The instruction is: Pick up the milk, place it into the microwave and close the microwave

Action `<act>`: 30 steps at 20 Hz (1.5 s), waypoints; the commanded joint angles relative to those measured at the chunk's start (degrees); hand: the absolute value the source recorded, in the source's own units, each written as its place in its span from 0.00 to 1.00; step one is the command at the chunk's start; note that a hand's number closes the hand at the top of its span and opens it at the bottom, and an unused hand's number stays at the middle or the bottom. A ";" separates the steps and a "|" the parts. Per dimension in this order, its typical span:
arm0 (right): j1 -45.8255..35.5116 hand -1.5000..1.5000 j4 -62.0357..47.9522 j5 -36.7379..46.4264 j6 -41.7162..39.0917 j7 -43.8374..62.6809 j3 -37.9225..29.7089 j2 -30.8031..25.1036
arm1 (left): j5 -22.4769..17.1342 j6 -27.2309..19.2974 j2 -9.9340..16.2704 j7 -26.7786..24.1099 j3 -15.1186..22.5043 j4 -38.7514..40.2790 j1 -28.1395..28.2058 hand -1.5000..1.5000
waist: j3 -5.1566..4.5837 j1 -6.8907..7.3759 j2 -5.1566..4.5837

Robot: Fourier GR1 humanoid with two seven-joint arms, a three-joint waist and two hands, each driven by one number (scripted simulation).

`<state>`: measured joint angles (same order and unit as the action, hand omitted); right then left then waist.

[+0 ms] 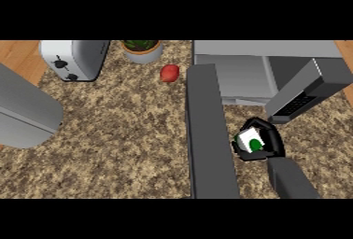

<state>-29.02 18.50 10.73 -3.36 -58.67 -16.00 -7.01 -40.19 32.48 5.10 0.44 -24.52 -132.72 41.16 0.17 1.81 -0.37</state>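
The right hand [265, 140] is curled round the milk [251, 140] — a small white carton with a green mark on the face turned up toward the view. Fingers wrap it from the far side and the thumb from the near side, so only that face shows. Hand and carton sit just in front of the microwave [234, 74], between its open door [210, 135] and its dark right-hand body with the keypad. That placement seems deliberate: the door swings out toward the robot and stands as a long grey wall to the microwave's front left, so the carton has to travel up the channel beside it to reach the pale cavity. The milk is not yet inside, and the door is still wide open.

The left hand shows nowhere in the view.

Left of the microwave lie a red apple-like fruit [169, 73], a potted plant [142, 49] and a toaster [74, 59] — none of them in the carton's path.
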 commanded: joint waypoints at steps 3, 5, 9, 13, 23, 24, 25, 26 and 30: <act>-5.54 1.00 -2.24 -0.09 3.87 -1.43 -1.53 -1.89 | -3.38 -1.55 -0.99 1.99 -0.43 -6.09 0.82 0.00 | -0.01 0.14 -0.09; -7.63 1.00 -2.64 -0.73 2.82 -0.35 -2.16 -2.33 | -4.41 -1.26 -0.66 2.08 -0.43 -5.27 -0.03 0.00 | -0.03 0.07 -0.07; -13.37 1.00 -5.09 -0.01 4.78 3.86 -2.18 -3.37 | -5.78 -0.57 1.86 2.78 -2.72 -2.17 -1.78 0.00 | -0.04 0.31 -0.18; -19.99 1.00 -7.78 0.14 4.67 10.71 -2.78 -6.07 | -3.87 1.91 0.64 1.39 -1.79 -1.06 -1.57 0.00 | -0.04 1.39 -0.41; -27.36 1.00 -10.63 2.80 11.05 16.11 -1.81 -9.50 | -1.22 0.89 2.37 1.48 -0.13 2.21 -9.74 0.00 | 0.07 4.51 -2.27; -25.28 1.00 -10.74 4.52 13.27 14.00 -0.36 -9.63 | -2.30 0.31 3.37 1.59 -1.42 2.49 -10.29 0.00 | 0.09 4.40 -2.36; -25.84 1.00 -10.50 4.08 14.93 14.20 -1.01 -10.13 | -3.02 1.06 3.39 1.55 -1.55 3.17 -9.56 0.00 | 0.07 4.47 -2.17; -26.07 1.00 -10.63 4.92 16.69 14.47 -0.37 -10.40 | -2.72 -1.23 3.42 2.35 -0.88 2.40 -11.66 0.00 | 0.12 3.95 -2.46; -26.32 1.00 -11.18 4.19 18.39 14.94 -1.63 -12.66 | -2.67 -0.35 3.26 2.29 -0.48 1.99 -11.24 0.00 | 0.26 5.73 -3.44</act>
<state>-55.18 7.75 14.53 12.60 -43.93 -17.46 -17.60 -42.74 32.25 8.23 2.75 -25.26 -130.71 30.93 0.33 6.59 -2.98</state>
